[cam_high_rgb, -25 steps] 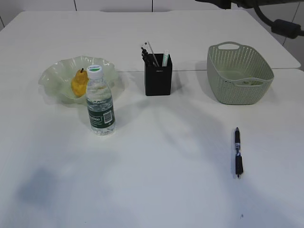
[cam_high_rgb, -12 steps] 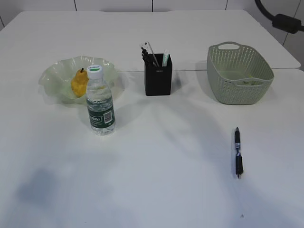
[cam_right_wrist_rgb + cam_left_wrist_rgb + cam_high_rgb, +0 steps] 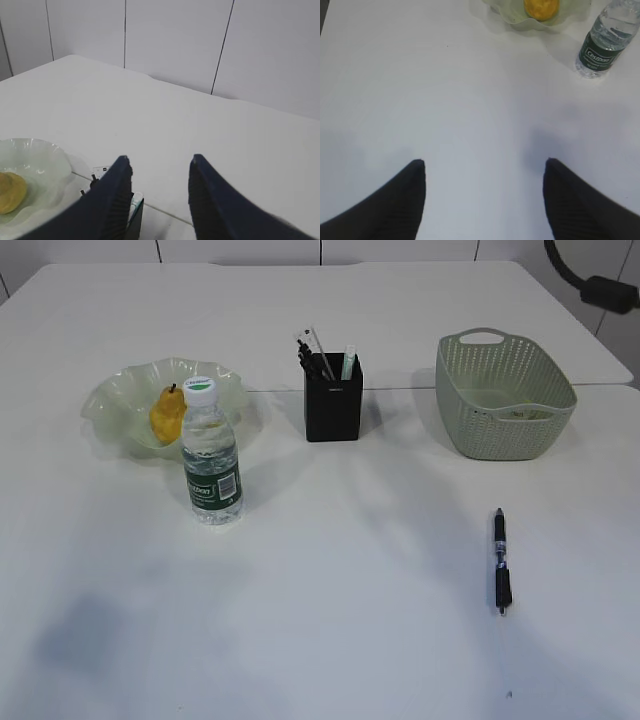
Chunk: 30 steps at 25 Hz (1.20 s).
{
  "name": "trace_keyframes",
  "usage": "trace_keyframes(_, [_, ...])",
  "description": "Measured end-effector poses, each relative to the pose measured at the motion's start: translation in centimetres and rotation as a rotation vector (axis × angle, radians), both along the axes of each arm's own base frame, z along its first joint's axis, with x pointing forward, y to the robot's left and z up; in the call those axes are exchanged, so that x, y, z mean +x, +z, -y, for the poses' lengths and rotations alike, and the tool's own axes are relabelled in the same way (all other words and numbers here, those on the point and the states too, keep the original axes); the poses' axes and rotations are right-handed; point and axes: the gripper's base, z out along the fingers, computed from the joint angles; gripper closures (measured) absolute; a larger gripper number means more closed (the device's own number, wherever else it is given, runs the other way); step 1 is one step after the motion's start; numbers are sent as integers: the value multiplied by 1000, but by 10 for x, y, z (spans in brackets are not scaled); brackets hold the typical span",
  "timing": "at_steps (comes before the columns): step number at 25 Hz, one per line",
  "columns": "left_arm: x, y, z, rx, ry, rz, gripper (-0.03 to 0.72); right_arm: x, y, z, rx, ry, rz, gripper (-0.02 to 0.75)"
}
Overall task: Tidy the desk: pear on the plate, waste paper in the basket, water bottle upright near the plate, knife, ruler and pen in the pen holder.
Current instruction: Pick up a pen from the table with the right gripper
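Nearest to me on the white table (image 3: 330, 640) lies the one item I judge unfinished: a slim black pen with a clear middle section (image 3: 500, 560), flat on the right side of the desk, well apart from everything else and pointing roughly toward the far edge. It has yet to go into the pen holder.

Farther in on the left, the small clear plastic water bottle with the dark green label and pale cap (image 3: 211, 455) stands upright just in front of the plate, so that part looks done. Behind it the wide, translucent pale-green glass plate with the ruffled rim (image 3: 110, 405) carries the yellow-orange pear (image 3: 166, 415).

In the middle at the back, the matte black square pen holder (image 3: 333, 400) already has several things standing in it; one looks like the clear ruler, but I cannot tell the knife from the rest. To its right sits the oval sage-green woven-look basket (image 3: 505, 395); I see no paper scraps on the desk, and whether they lie inside the basket I cannot tell.

My left gripper (image 3: 484, 172) hangs above bare table with its jaws spread wide and nothing between them. My right gripper (image 3: 160, 167) is raised high over the back of the desk, jaws partly apart, also empty.
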Motion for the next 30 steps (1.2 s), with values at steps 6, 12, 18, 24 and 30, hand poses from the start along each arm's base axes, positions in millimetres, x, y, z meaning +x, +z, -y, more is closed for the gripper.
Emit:
trace_keyframes(6, [0, 0, 0, 0, 0, 0, 167, 3, -10, -11, -10, 19, -35, 448])
trace_keyframes(12, [0, 0, 0, 1, 0, 0, 167, 3, -12, -14, 34, 21, -62, 448])
trace_keyframes(18, [0, 0, 0, 1, 0, 0, 167, 5, -11, -10, 91, -35, -60, 448])
trace_keyframes(24, [5, 6, 0, 2, -3, 91, 167, 6, -16, -2, 84, -128, -117, 447])
trace_keyframes(30, [8, 10, 0, 3, -5, 138, 167, 6, -24, 2, 41, -167, -169, 448])
